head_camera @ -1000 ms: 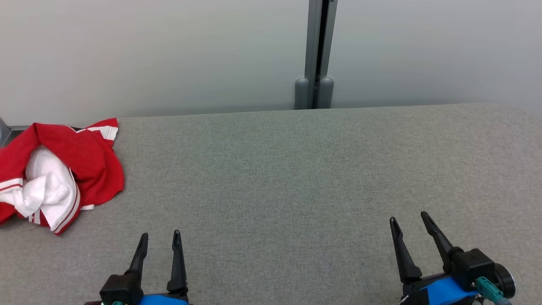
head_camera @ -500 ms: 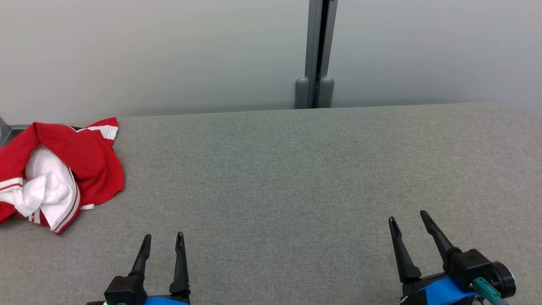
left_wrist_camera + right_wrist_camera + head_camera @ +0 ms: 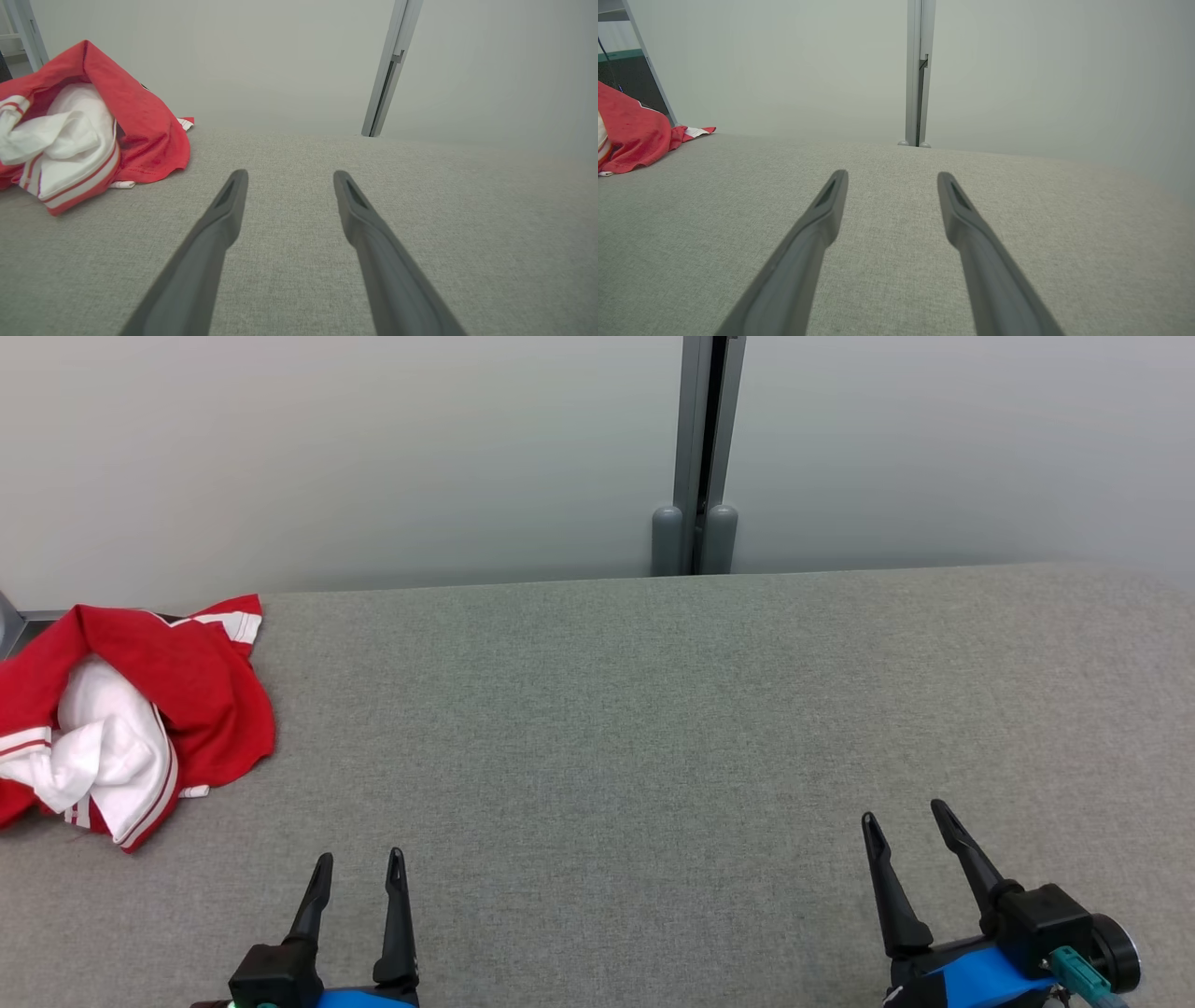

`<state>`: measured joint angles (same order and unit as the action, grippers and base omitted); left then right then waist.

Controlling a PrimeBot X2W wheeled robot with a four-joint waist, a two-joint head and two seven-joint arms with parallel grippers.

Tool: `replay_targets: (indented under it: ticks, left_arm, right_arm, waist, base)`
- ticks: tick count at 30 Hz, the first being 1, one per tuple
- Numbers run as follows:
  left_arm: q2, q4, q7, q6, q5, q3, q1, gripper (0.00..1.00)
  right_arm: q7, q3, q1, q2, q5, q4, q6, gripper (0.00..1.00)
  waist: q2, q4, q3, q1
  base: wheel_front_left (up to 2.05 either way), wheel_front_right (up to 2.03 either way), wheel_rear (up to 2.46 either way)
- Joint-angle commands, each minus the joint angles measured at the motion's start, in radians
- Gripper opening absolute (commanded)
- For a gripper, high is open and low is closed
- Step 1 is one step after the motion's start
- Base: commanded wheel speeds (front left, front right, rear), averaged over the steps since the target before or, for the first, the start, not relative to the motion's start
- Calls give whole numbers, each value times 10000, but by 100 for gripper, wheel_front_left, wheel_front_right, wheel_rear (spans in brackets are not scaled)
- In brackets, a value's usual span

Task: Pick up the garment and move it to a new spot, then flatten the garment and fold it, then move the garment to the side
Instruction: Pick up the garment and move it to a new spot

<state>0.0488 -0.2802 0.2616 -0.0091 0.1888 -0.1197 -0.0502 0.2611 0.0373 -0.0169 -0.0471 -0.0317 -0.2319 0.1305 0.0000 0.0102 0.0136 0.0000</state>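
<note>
The crumpled garment lies ahead and left of the left claw, the nearer one. The right claw sits well apart. Both are released and empty.

A grey woven surface lay across the lower part of the head view, its far edge running nearly straight from side to side. Behind it stood a pale grey wall of two smooth panels, joined by a grey metal post with a dark slot down its middle. Two rounded grey caps sat at the post's foot, at the surface's far edge. In the right wrist view a slanted grey bar marked the wall's left end, with a dark gap beyond it. The light was soft and even.
</note>
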Motion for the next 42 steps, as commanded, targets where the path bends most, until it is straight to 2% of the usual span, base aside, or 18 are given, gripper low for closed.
replay_targets:
  ticks: [1,9,10,13,23,28,35,42]
  left_arm:
    - [27,-13,52,13,8,6,8,100]
    - [26,34,52,17,4,-19,126,100]
    - [27,55,52,5,-49,-22,157,100]
    - [27,77,52,12,-67,-4,166,100]
    - [18,131,52,-13,-143,405,69,100]
    - [12,206,51,-48,-167,662,-12,100]
    - [14,317,51,-63,-186,976,-81,100]
    - [17,557,52,10,30,1447,-24,100]
  right_arm:
    - [63,-41,66,-59,-44,13,4,100]
    - [63,-268,179,-54,-335,-1,4,100]
    - [63,-322,183,-53,-352,20,4,100]
    - [61,-340,182,-50,-400,32,4,100]
    - [60,-121,128,-50,-582,-24,4,100]
    - [61,68,142,-54,-616,-63,3,100]
    - [60,257,97,-53,-667,-102,3,100]
    - [60,267,-40,-55,-823,15,3,100]
  waist:
    - [0,14,0,0]
    - [0,480,-33,0]
    - [0,822,-41,0]
    - [0,1224,-48,0]
    - [0,3598,-91,0]
    - [0,4423,-152,0]
    - [0,4956,-189,0]
    - [0,4866,-63,0]
  base:
    - [0,0,0]
    - [0,0,0]
    - [0,0,0]
    - [0,0,0]
    - [0,0,0]
    - [0,0,0]
    - [0,0,0]
    - [0,0,0]
